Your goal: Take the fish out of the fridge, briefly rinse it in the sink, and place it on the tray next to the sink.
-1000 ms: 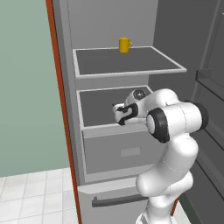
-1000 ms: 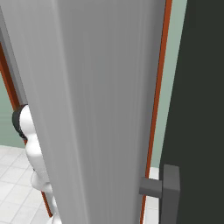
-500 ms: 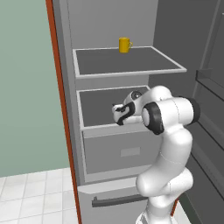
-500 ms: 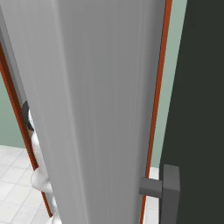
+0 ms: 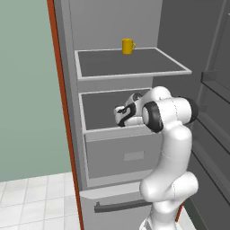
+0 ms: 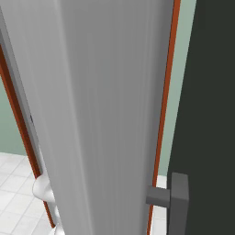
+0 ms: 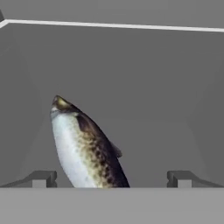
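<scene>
Silvery-white along the belly and mottled brown on the back, the fish (image 7: 85, 146) lies on a dark grey shelf floor in my hand view, its pointed end toward 11 o'clock and its lower body cut off by the bottom of the picture, so I cannot see the tail. It sits between the two finger tips (image 7: 40, 178) of the pincer (image 7: 111, 179), nearer the tip at 9 o'clock, and neither tip touches it as far as I can make out. The pincer stands wide open and holds nothing.

In the left base view the pincer (image 5: 122, 116) is pushed in over the lower shelf (image 5: 101, 108) of the fridge (image 5: 112, 27), and the white arm (image 5: 170, 148) covers the right part of that shelf, fish included; I cannot pick the fish out there. The wrist hides the finger tips too.

On the upper shelf (image 5: 130, 63), toward 12 o'clock of the pincer, a yellow mug (image 5: 128, 46) stands upright near the back. A grey drawer (image 5: 123, 155) sits under the lower shelf, and at 6 o'clock a dark bar handle (image 5: 121, 205) is partly behind the arm's base.

My right base view is blocked by the pale grey fridge door (image 6: 105, 114) seen edge-on, with its dark handle (image 6: 176, 199) at 5 o'clock, cut off by the frame.
</scene>
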{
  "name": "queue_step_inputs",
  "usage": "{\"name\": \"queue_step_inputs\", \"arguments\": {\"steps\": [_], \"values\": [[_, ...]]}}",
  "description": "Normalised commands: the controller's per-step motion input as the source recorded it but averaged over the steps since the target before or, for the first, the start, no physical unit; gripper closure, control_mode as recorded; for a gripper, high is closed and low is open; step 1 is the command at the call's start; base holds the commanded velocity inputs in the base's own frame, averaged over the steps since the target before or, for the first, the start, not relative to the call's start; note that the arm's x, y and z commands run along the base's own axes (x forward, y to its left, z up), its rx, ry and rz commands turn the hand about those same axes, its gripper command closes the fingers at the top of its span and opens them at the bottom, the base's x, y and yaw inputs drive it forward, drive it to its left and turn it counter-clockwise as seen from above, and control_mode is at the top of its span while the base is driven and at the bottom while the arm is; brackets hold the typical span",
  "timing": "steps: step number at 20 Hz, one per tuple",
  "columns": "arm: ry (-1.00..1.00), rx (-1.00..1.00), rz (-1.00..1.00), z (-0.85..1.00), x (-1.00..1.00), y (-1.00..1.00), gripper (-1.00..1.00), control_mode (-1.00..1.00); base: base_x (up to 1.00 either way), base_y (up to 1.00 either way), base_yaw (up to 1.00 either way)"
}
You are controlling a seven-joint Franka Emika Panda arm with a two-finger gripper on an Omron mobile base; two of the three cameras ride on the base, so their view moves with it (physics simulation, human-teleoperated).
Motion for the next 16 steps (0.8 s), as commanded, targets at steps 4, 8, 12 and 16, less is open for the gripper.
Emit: {"name": "queue_step_inputs", "arguments": {"steps": [4, 8, 12, 16], "values": [[0.00, 0.00, 0.00, -0.24, 0.25, 0.00, -1.00, -1.00, 0.00, 0.00, 0.00], [0.00, 0.00, 0.00, -0.26, 0.13, 0.00, 1.00, -1.00, 0.00, 0.00, 0.00], [0.00, 0.00, 0.00, -0.06, 0.01, 0.00, 1.00, -1.00, 0.00, 0.00, 0.00], [0.00, 0.00, 0.00, 0.00, 0.00, 0.00, 1.00, -1.00, 0.00, 0.00, 0.00]]}}
